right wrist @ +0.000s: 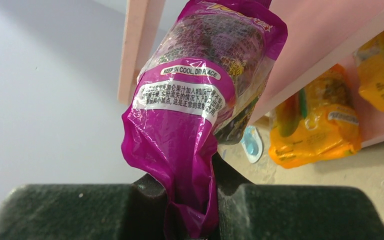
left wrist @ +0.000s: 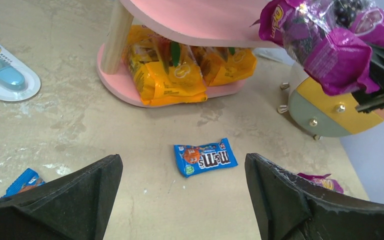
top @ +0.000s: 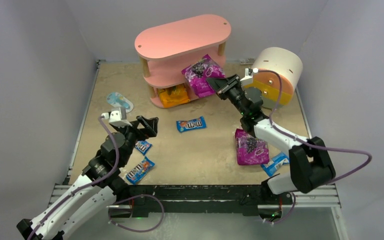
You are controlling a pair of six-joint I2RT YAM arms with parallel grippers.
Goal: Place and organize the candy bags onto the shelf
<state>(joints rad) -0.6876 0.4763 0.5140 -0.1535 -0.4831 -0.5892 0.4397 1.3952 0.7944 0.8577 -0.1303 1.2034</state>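
Right wrist view: right pincer (right wrist: pixel 192 192) pinches glossy, crinkled magenta bag (right wrist: pixel 200 95); left pincer (top: pixel 148 126) gapes.

Glossy plastic bag (right wrist: pixel 200 100), matt pink shelf (top: pixel 180 35)

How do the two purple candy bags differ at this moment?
The held purple bag is raised, its end pinched in the jaws of the right gripper; the loose purple bag lies flat on the table, ungripped. The held one is at the pink shelf; the loose one lies apart from it. Both are glossy magenta.
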